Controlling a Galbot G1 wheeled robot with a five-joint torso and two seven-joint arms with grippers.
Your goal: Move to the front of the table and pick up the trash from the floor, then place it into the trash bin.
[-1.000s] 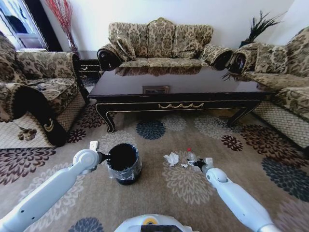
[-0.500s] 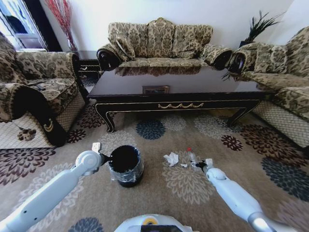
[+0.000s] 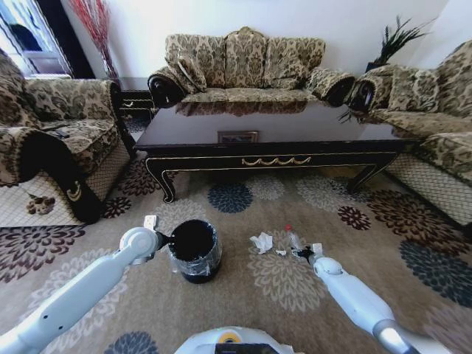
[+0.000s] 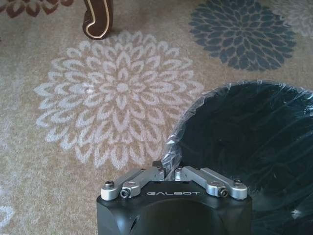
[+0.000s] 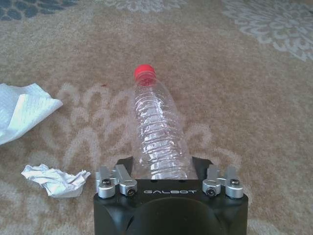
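Note:
The trash lies on the floor (image 3: 243,295) in front of the table (image 3: 273,158): a clear bottle with a red cap (image 5: 157,132), a white paper sheet (image 5: 22,115) and a small crumpled wad (image 5: 54,178). My right gripper (image 5: 164,164) is down at the bottle (image 3: 293,237), open, with the bottle's base between its spread fingers. My left gripper (image 4: 173,169) is shut on the liner-covered rim of the trash bin (image 4: 249,147), which stands upright on the carpet left of the trash (image 3: 194,251). In the head view, white paper (image 3: 261,242) lies between bin and bottle.
A curved table leg (image 4: 98,19) stands beyond the bin. Patterned sofas ring the table: one at the left (image 3: 51,147), one behind (image 3: 247,70), one at the right (image 3: 435,125). Open carpet stretches around the bin and trash.
The left gripper and the bin it holds have shifted slightly right. The right arm has sunk lower over the bottle.

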